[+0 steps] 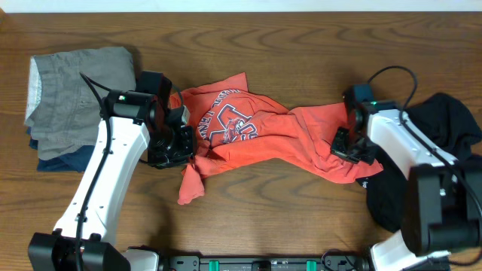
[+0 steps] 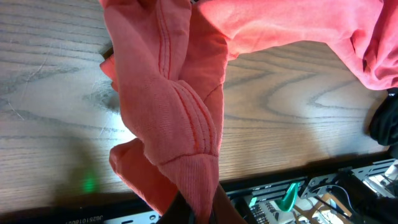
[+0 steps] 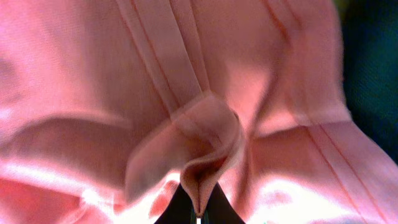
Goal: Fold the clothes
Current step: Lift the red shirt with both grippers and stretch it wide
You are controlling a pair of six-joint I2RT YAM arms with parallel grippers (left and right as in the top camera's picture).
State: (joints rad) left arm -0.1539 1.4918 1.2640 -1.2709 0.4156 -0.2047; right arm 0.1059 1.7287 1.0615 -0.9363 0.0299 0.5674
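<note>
Tightly, left end effector (image 2: pixel 199 211) and right end effector (image 3: pixel 198 211) pinch coral T-shirt (image 1: pixel 263 135); lettering (image 1: pixel 230 120) unreadable.

Robotics lab bench: brown wood-grain tabletop (image 1: pixel 301 30), white-shelled robot arms (image 1: pixel 105 177) at 4 and 8 o'clock, black mounting rail (image 1: pixel 256 263) at 6 o'clock.

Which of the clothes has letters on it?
The red T-shirt in the middle, held by the left gripper and right gripper. The black garment, the grey garment and the navy garment show none.

Left end effector (image 1: pixel 183 149), right end effector (image 1: pixel 344 145), both clamped shut
</note>
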